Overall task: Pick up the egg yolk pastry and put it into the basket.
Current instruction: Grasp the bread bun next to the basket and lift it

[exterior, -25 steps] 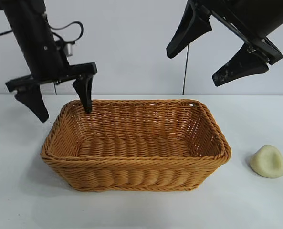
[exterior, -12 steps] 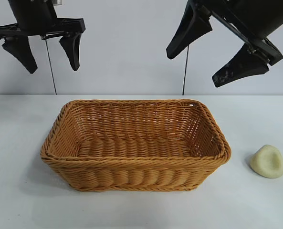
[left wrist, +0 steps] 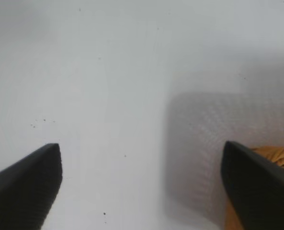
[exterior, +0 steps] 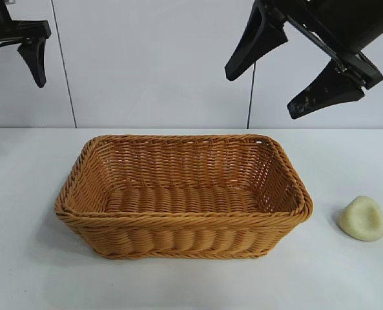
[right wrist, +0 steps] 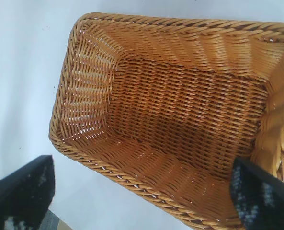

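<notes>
The egg yolk pastry (exterior: 362, 219), a small pale yellow lump with a dent, lies on the white table to the right of the basket (exterior: 178, 218). The golden wicker basket stands mid-table with nothing inside it (right wrist: 86, 91). My right gripper (exterior: 262, 93) hangs open high above the basket's right rear part, up and to the left of the pastry; in its wrist view (right wrist: 142, 163) only the basket lies below. My left gripper (exterior: 10, 81) is open at the upper left edge, partly cut off. Its wrist view (left wrist: 141, 148) shows bare table and a basket corner (left wrist: 281, 154).
White table (exterior: 36, 271) runs all around the basket, with a pale panelled wall behind. A thin dark seam runs down the wall behind the right arm.
My left arm has risen from the basket's left rear corner and swung out to the upper left edge. The right arm, basket and pastry have not moved.
</notes>
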